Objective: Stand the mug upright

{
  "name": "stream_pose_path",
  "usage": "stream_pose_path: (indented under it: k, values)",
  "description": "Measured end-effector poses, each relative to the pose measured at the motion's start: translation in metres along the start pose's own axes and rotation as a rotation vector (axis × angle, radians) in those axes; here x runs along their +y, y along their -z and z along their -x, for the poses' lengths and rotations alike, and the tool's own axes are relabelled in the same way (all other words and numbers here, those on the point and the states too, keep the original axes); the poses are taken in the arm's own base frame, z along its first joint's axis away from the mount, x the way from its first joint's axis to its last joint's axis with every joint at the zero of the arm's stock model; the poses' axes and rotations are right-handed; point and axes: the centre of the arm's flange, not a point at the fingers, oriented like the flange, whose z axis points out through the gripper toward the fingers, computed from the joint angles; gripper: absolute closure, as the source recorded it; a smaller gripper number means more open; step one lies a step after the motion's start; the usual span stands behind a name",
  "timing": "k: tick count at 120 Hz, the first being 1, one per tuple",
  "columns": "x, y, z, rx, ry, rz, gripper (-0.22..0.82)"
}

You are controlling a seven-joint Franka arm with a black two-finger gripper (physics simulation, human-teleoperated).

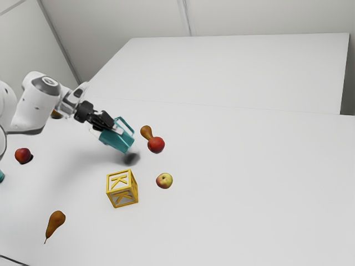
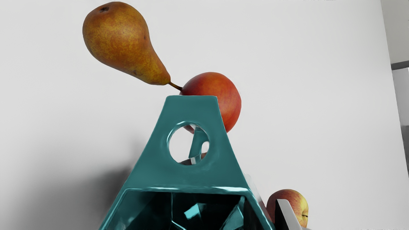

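In the exterior view the black gripper [image 1: 115, 129] holds the teal mug [image 1: 117, 141] by its upper edge. The mug hangs tilted above the table, with a dark shadow below it and its handle toward the exterior view's right. The wrist view has the mug [image 2: 188, 172] large at the bottom, its dark hollow facing the camera and a round hole in the part above. There, the gripper [image 2: 269, 220] has one finger [image 2: 289, 214] against or close beside the mug's wall; the other finger is hidden.
Just beyond the mug, a pear [image 1: 146, 132] lies against a red fruit [image 1: 156, 144]. A yellow-framed letter block [image 1: 122, 189] and an apple [image 1: 164, 180] are nearer the exterior camera. Another pear [image 1: 55, 223] and a dark red fruit [image 1: 23, 155] lie toward the exterior view's left.
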Motion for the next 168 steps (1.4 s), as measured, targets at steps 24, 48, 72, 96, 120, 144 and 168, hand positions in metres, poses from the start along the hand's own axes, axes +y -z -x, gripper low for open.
stream_pose_path:
  k: [24, 48, 72, 96, 120, 144, 168]
  values:
    - [0.048, 0.012, -0.014, -0.056, -0.095, -0.093, 0.77]
    - [0.089, 0.006, -0.020, -0.207, -0.154, -0.275, 0.78]
    - [0.109, -0.014, -0.023, -0.290, -0.144, -0.422, 0.78]
    - [0.118, -0.034, -0.014, -0.320, -0.109, -0.563, 0.78]
    - [0.115, -0.054, -0.002, -0.287, -0.075, -0.672, 0.78]
    - [0.114, -0.075, 0.004, -0.237, -0.059, -0.744, 0.78]
    - [0.117, -0.091, 0.011, -0.192, -0.034, -0.783, 0.78]
